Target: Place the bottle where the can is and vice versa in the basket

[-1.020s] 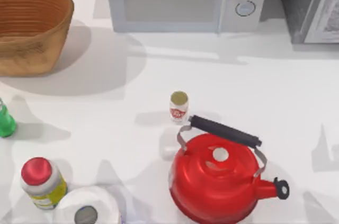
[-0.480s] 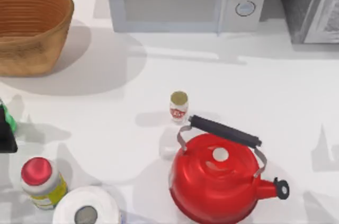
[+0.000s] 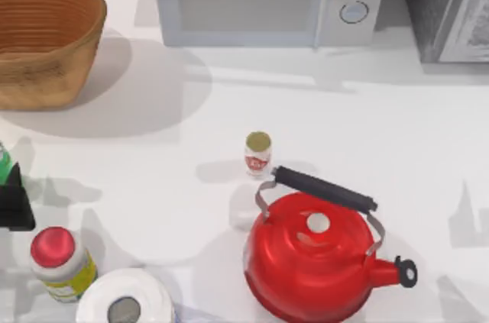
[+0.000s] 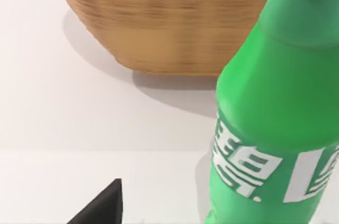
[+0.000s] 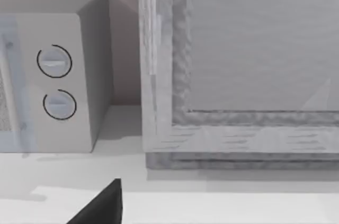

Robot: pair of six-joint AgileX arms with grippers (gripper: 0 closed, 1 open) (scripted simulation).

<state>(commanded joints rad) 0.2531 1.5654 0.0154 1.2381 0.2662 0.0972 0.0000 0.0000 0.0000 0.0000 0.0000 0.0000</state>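
Now the left end effector (image 3: 14, 207) has crept further in at the tabletop's (image 3: 306, 101) nine o'clock edge; its finger spacing I cannot tell. At its twelve o'clock, just beside it, stands the slim bright green translucent bottle (image 3: 4, 163).

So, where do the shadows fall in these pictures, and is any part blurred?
Top view: the basket casts a broad soft shadow toward the table's right, and the can a faint one toward the left. Left wrist view: the basket's weave looks smeared, while the bottle and its white lettering are fairly crisp. Right wrist view: the microwave throws a soft shadow beneath it.
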